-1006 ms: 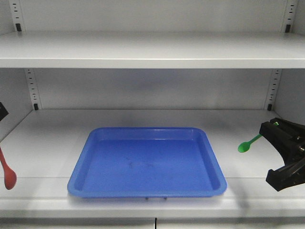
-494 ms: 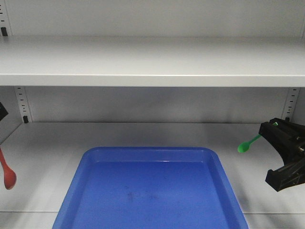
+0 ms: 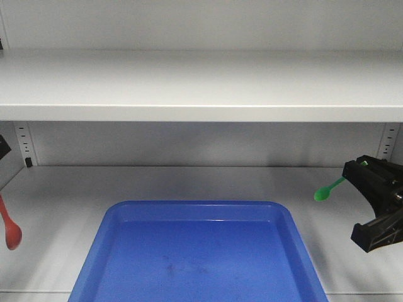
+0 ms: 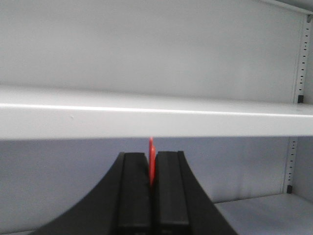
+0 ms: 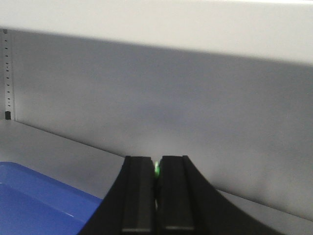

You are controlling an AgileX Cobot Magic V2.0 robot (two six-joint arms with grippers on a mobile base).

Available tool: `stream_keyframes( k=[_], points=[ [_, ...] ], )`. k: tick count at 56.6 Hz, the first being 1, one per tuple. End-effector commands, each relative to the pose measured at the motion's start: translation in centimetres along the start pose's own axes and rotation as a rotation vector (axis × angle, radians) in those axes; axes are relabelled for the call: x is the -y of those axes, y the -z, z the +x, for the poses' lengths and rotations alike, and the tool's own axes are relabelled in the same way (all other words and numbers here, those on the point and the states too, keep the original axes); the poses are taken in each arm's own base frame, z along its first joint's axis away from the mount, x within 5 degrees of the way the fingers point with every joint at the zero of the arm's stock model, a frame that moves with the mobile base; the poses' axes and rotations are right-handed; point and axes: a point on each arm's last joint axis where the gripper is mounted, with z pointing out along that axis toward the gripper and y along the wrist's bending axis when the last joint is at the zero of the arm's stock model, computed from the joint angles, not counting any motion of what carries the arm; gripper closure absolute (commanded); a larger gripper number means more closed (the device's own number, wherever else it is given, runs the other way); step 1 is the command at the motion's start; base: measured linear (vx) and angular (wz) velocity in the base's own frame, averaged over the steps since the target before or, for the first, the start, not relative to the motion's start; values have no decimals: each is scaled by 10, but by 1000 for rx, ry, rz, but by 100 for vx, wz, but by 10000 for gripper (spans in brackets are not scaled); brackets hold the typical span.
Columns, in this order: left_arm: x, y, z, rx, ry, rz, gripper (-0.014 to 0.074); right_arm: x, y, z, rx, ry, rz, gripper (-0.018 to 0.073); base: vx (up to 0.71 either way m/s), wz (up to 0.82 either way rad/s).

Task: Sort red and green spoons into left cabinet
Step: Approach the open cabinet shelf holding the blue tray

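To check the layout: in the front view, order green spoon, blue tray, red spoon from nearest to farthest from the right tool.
1. green spoon, held by the right tool, right side.
2. blue tray, centre.
3. red spoon, far left.

Pale grey shelves (image 3: 201, 85), plain grey back wall (image 3: 201, 143).

Text, labels, numbers: none was legible in any view.
Left cabinet (image 3: 201, 88): it bore no writing I could read from where I stood.
Blue tray (image 3: 201, 204): likewise, nothing was readable on it.
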Motion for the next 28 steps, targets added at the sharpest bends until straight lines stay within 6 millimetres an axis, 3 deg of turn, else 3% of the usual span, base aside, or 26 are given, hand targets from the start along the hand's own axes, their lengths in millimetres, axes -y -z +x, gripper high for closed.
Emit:
stream_keyframes(
  k=[1, 28],
  points=[
    [5, 0, -16, 98, 13, 39, 603, -2, 2, -17, 88, -7, -20, 568, 0, 0],
    [5, 0, -16, 98, 13, 39, 603, -2, 2, -18, 88, -7, -21, 568, 0, 0]
  ],
)
